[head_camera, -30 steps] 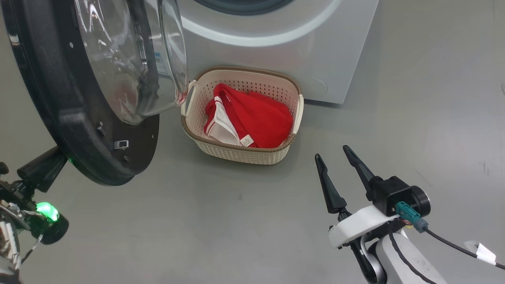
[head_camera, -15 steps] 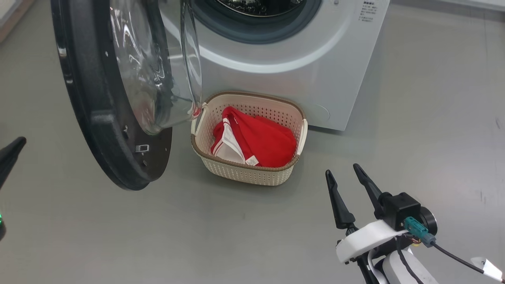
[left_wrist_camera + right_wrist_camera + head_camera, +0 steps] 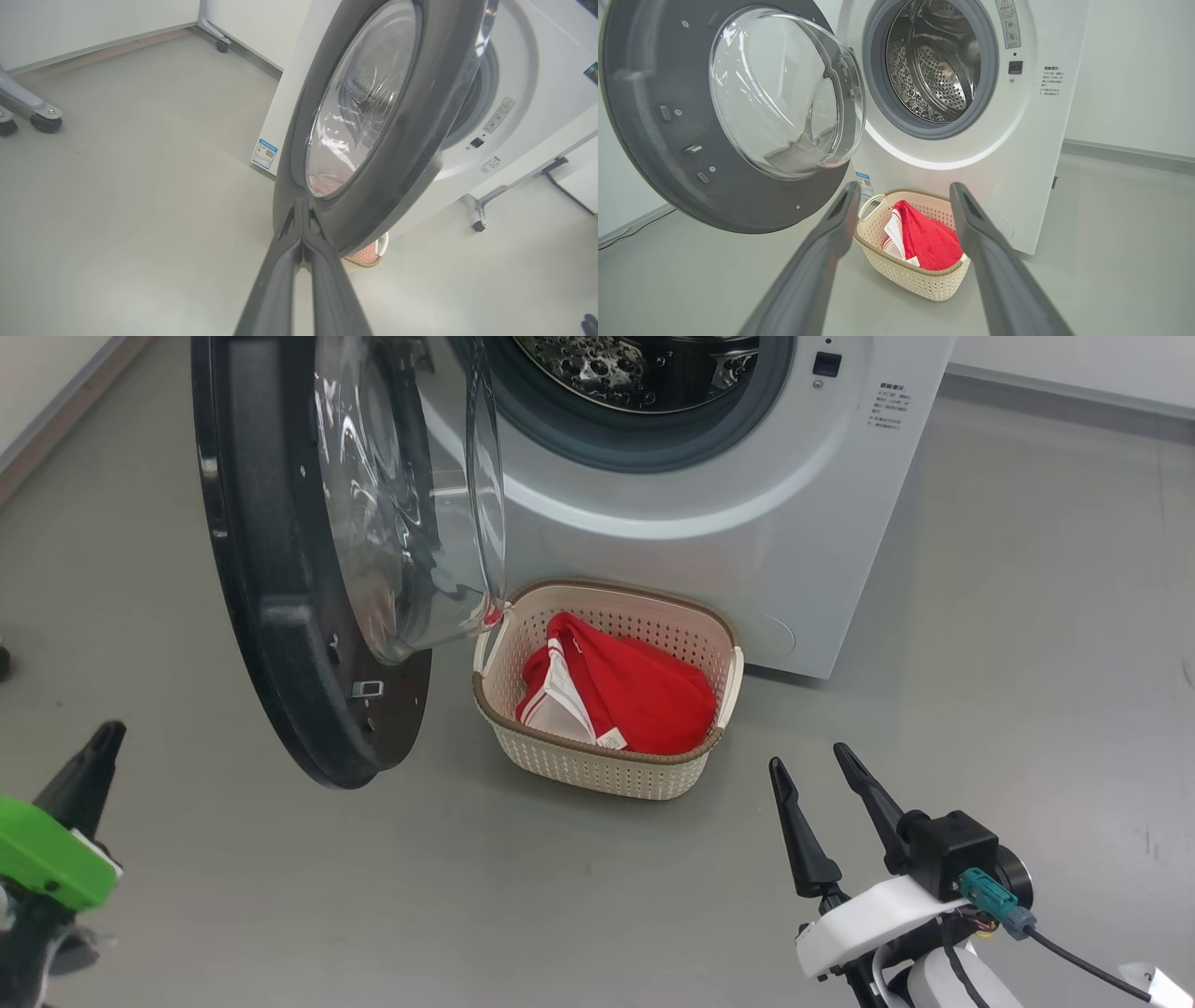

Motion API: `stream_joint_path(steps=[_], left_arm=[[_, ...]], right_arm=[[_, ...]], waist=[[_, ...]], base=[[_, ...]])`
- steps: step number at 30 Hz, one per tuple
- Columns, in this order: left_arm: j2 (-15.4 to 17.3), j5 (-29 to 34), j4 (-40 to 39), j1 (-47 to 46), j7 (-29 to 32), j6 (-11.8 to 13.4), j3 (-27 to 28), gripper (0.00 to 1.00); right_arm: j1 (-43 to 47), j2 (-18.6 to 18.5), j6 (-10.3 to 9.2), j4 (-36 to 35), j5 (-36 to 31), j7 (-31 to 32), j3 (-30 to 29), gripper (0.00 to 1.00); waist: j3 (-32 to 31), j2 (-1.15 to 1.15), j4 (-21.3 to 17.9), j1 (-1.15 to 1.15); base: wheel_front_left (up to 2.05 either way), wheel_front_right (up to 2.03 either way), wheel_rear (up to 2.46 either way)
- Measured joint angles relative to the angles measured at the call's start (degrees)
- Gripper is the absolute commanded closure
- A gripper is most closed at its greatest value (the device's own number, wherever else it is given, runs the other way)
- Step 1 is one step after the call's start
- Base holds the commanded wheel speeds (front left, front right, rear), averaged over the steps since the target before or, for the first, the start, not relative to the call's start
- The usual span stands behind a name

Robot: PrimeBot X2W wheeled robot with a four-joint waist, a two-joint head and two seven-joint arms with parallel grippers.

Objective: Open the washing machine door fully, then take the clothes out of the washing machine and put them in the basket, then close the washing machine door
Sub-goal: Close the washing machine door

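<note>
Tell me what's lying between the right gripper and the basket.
Nothing but bare grey floor, seen in the head view: the open right gripper hangs short of the basket, apart from it.

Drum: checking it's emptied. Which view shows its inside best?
Right wrist view looks straight into the steel drum, nothing visible inside. Head view catches its lower part; left wrist view: the door mostly hides it.

Shiny perforated steel drum [image 3: 941, 70], washing machine door [image 3: 280, 644] of matt dark plastic and clear glass, perforated plastic basket [image 3: 597, 770], red cloth clothes [image 3: 644, 700], smooth grey floor [image 3: 467, 896]
</note>
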Motion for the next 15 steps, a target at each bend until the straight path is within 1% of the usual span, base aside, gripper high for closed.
stream_joint_path(steps=[3, 6, 7, 8, 9, 13, 15], left_arm=[[1.65, 4.91, -1.20, 4.58, -5.54, 0.00, -3.98, 1.00], [2.03, 8.38, -1.24, 7.96, -11.33, 0.00, -6.88, 1.00], [2.03, 8.38, -1.24, 7.96, -11.33, 0.00, -6.88, 1.00], [2.83, 11.10, -1.14, 9.59, -15.39, -0.01, -8.32, 1.00], [2.83, 11.10, -1.14, 9.59, -15.39, -0.01, -8.32, 1.00], [4.00, 15.12, -0.12, 11.67, -22.99, -0.03, -10.21, 0.99], [4.28, 17.23, 0.49, 12.45, -26.60, -0.20, -10.96, 0.23]], right_arm=[[0.39, 0.00, 0.24, -0.04, 0.00, 0.00, 0.00, 0.00], [0.73, 0.01, 0.52, -0.05, 0.00, 0.00, 0.00, 0.00], [0.73, 0.01, 0.52, -0.05, 0.00, 0.00, 0.00, 0.00], [0.79, 0.01, 0.54, -0.05, 0.00, 0.00, 0.00, 0.00], [0.79, 0.01, 0.54, -0.05, 0.00, 0.00, 0.00, 0.00], [0.81, 0.03, 0.78, -0.05, -0.01, 0.00, 0.00, 0.00], [0.85, 0.04, 1.00, -0.05, -0.01, 0.00, 0.00, 0.00]], waist=[[-0.10, 0.00, 0.08, 0.00], [-0.22, 0.00, 0.16, 0.00], [-0.22, 0.00, 0.16, 0.00], [-0.31, 0.00, 0.19, 0.00], [-0.31, 0.00, 0.19, 0.00], [-0.51, 0.00, 0.19, 0.00], [-0.62, 0.00, 0.17, 0.00]], base=[[0.00, 0.00, 0.00], [0.00, 0.00, 0.00], [0.00, 0.00, 0.00], [0.00, 0.00, 0.00], [0.00, 0.00, 0.00], [0.00, 0.00, 0.00], [0.00, 0.00, 0.00]])
